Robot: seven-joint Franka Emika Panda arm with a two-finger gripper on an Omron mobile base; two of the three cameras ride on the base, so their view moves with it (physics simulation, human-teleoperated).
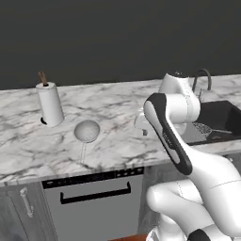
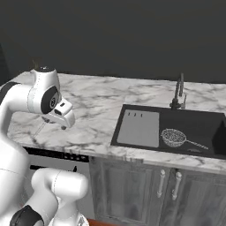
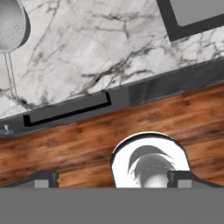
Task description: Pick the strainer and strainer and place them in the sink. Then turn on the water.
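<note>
One strainer (image 1: pixel 87 131), a round silvery mesh bowl with a thin wire handle, lies on the marble counter left of the arm. In the hand view this strainer (image 3: pixel 11 26) sits at the top left corner. A second strainer (image 2: pixel 173 137) rests inside the black sink (image 2: pixel 198 121), its handle pointing right. My gripper (image 3: pixel 113 180) is open with nothing between its fingers. It hovers above the counter's front edge, between the counter strainer and the sink, clear of both. No water runs from the black tap (image 2: pixel 178 92).
A paper towel roll (image 1: pixel 49 103) stands upright behind the counter strainer. The grey drainboard (image 2: pixel 139 128) fills the sink's left side. A dishwasher front (image 1: pixel 89 197) with a black handle sits below the counter, and wooden floor (image 3: pixel 87 144) lies beneath.
</note>
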